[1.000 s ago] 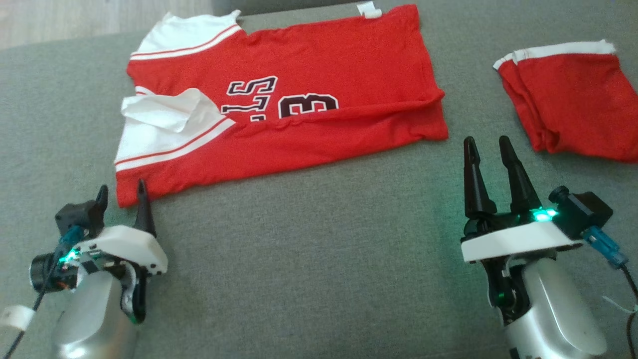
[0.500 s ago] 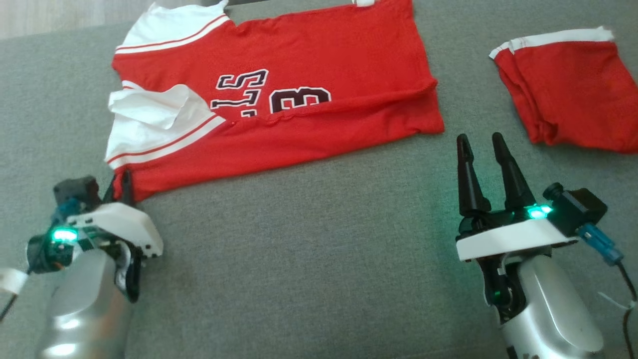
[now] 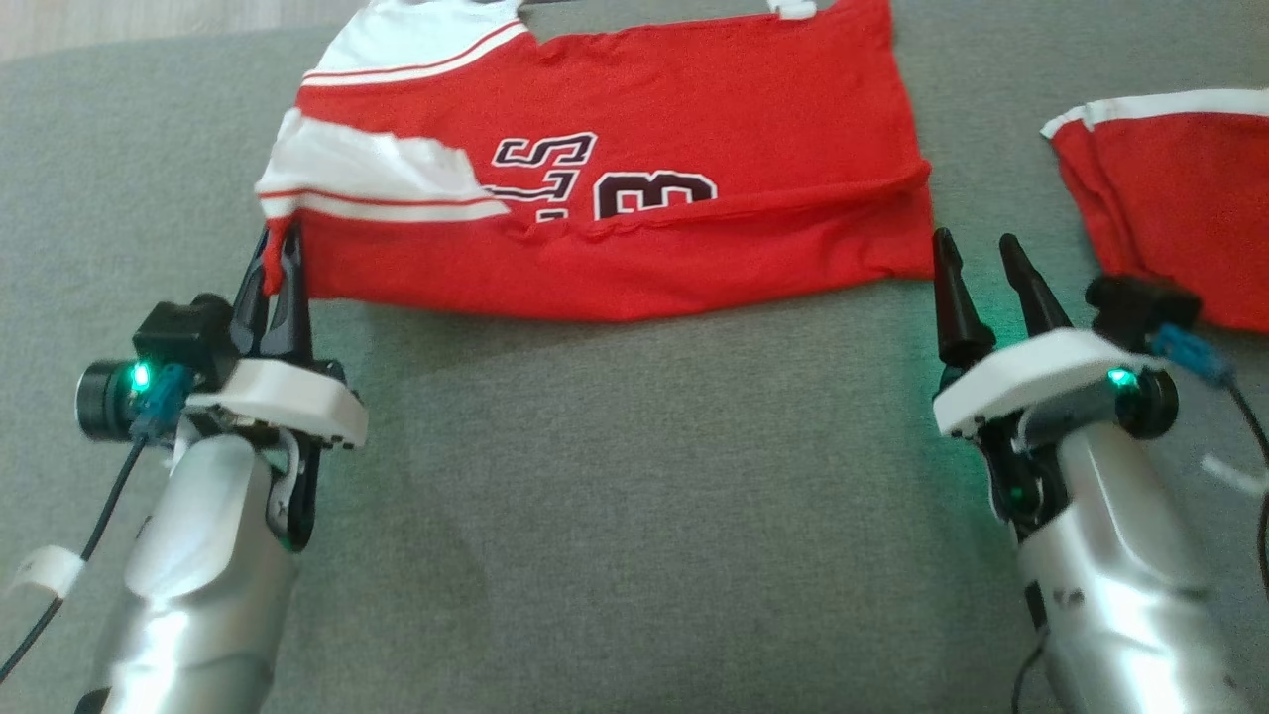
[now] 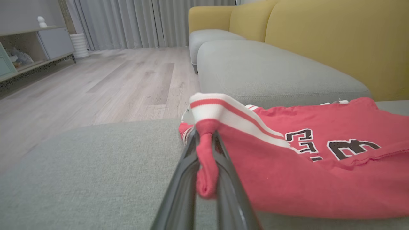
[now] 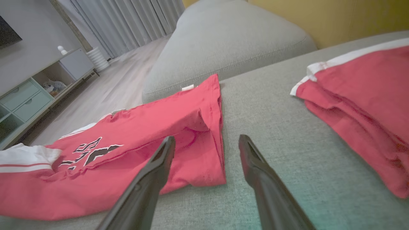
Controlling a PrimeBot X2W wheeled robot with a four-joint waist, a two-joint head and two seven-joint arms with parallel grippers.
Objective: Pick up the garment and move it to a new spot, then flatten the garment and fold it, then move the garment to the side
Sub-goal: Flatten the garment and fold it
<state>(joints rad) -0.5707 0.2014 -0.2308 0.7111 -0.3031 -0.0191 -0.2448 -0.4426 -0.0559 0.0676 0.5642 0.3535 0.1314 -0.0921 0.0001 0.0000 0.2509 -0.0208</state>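
Observation:
A red jersey [image 3: 644,178] with white striped sleeves and dark lettering lies across the grey sofa seat [image 3: 634,496]. My left gripper [image 3: 277,260] is shut on the jersey's near left corner and holds it lifted off the seat; the red corner [image 4: 206,159] hangs pinched between the fingers. A white striped sleeve [image 4: 223,110] is folded over behind that pinch. My right gripper [image 3: 977,253] stands open just off the jersey's near right corner [image 5: 207,172], fingers spread with nothing between them.
A second folded red garment [image 3: 1170,188] with a white band lies at the right of the seat, also seen as red cloth [image 5: 361,102]. Beyond the seat are a yellow sofa back [image 4: 335,38], another grey cushion [image 4: 271,70], wooden floor [image 4: 96,86] and a cabinet [image 5: 35,92].
My left gripper shut on the jersey's near left corner and lifted it forward, folding the near edge. The right gripper moved down towards the jersey's right corner. The head camera shifted.

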